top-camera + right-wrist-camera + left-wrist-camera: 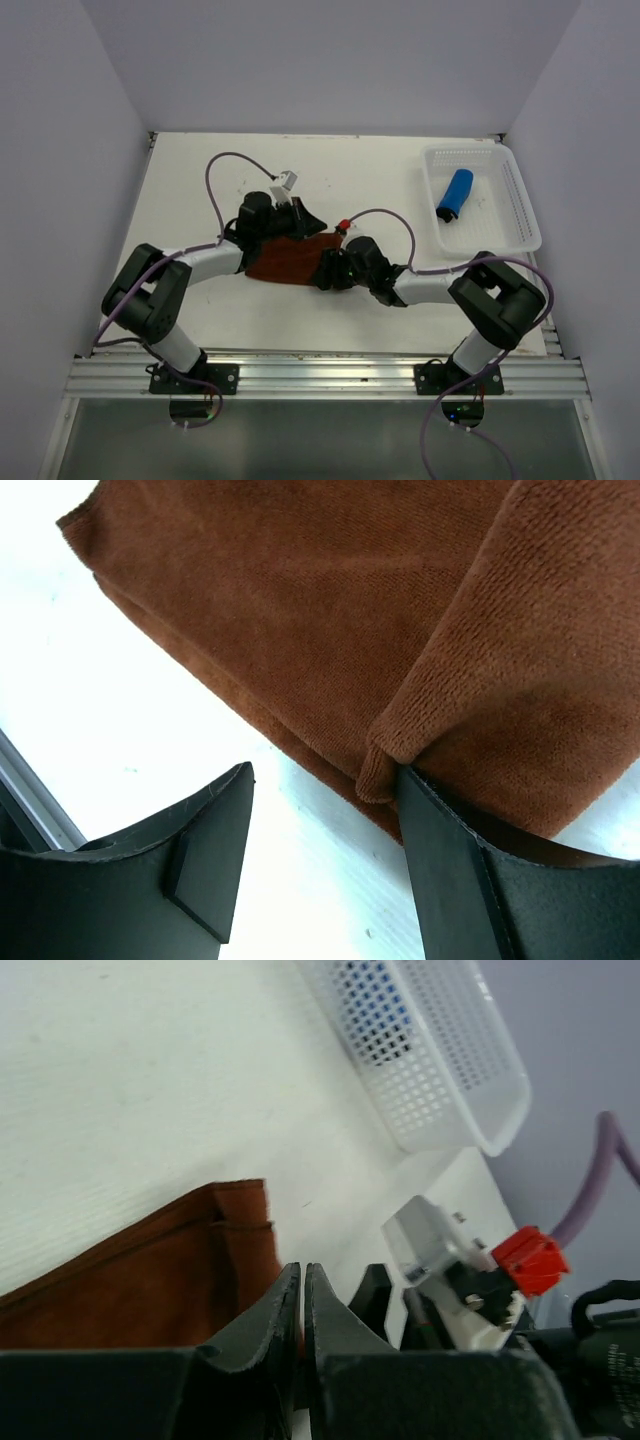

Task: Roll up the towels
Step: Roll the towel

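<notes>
- The rust-brown towel (290,262) lies folded near the middle of the table (200,190), between the two wrists; the blue towel (456,194) already sits rolled in the white mesh basket (520,215), off at about two o'clock from the brown one.
- The left gripper (302,1305) has its fingers pressed together at the towel's edge. A sliver of brown shows between the tips, so it looks clamped on the cloth, though the wrist view is too tight to be sure.
- The right gripper (325,780) stands with its fingers apart, clamped on nothing. A raised fold of the towel rests against the inner face of its right-hand finger (450,850), while the left-hand finger (200,830) hangs over bare table.
- The step in hand, as I judge it, is starting the roll on the brown towel with one end pinned.
- To do it well, the right gripper should set both fingers astride that raised fold, towards twelve o'clock in its own view, and bite all the layers, not only the top one.
- The left should hold its end flat so the cloth does not drag along.
- The turn should be kept tight and square to the long edge, or the roll will cone and loosen.
</notes>
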`<state>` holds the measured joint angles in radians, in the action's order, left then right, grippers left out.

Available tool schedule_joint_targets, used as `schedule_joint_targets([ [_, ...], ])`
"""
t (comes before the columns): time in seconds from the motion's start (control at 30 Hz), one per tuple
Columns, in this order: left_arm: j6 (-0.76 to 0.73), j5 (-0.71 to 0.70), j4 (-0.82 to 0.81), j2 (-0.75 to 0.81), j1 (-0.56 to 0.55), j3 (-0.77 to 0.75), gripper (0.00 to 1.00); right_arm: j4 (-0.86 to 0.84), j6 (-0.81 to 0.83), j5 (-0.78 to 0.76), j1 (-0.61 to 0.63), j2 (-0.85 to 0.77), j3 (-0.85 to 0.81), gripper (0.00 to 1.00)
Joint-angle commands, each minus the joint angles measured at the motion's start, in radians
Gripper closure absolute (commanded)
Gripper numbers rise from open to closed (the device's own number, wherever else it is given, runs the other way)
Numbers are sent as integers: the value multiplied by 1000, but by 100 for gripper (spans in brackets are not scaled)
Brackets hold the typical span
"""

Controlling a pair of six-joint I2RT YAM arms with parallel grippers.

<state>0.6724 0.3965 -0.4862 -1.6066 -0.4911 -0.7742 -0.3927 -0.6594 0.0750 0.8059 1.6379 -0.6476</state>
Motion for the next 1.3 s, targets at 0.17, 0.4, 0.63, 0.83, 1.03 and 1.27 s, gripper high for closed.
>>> schedule_joint_targets([
  [0.17, 127, 363, -365, -131, -23, -88, 100, -83, 83, -6, -4, 54, 69, 38],
  [0.4, 168, 318, -357, -205, -52, -73, 100, -133, 83, -49, -2, 22, 130, 38],
  [0.63, 227, 260, -387, -256, -56, -74, 100, -155, 63, -64, -4, 3, 160, 38],
  [0.83, 201, 212, -370, -349, -69, -109, 100, -169, 60, -55, -4, 5, 161, 38],
  [1.03, 130, 130, -319, -417, -73, -129, 100, -140, 60, -38, -4, -27, 166, 36],
  [1.27, 92, 45, -264, -431, -78, -142, 100, 79, 66, -29, -4, -263, 172, 32],
])
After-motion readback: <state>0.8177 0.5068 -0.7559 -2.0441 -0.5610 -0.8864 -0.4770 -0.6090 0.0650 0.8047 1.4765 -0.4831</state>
